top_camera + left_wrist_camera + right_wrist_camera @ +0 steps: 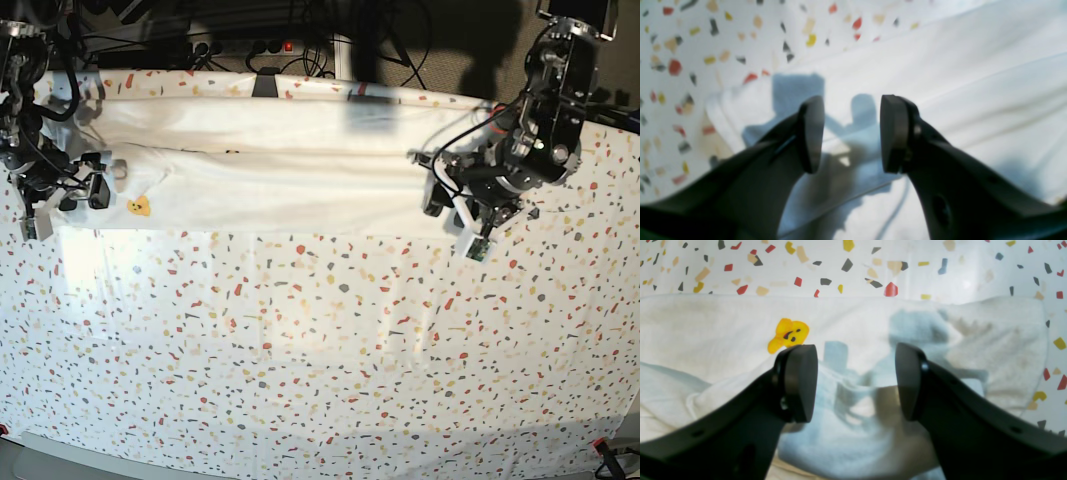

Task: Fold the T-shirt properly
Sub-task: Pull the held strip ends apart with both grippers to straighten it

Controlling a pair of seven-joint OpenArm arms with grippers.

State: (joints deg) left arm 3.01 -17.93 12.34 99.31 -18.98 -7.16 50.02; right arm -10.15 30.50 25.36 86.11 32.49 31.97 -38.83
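On the terrazzo-speckled surface (pixel 330 340), the long white cotton T-shirt (pixel 290 175) is flanked by both empty, open pincers, left pincer (pixel 851 133) and right pincer (pixel 855 383), seemingly poised for end grasps.

T-shirt (pixel 280 180) along tablecloth's (pixel 320 340) far edge (grippers at its ends)

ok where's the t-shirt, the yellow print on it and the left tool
T-shirt (pixel 300 185), base view, bare middle of the long white band.
Yellow print (pixel 788 334), right wrist view, middle of the yellow figure.
Left tool (pixel 851 133), left wrist view, midway between its open fingertips.
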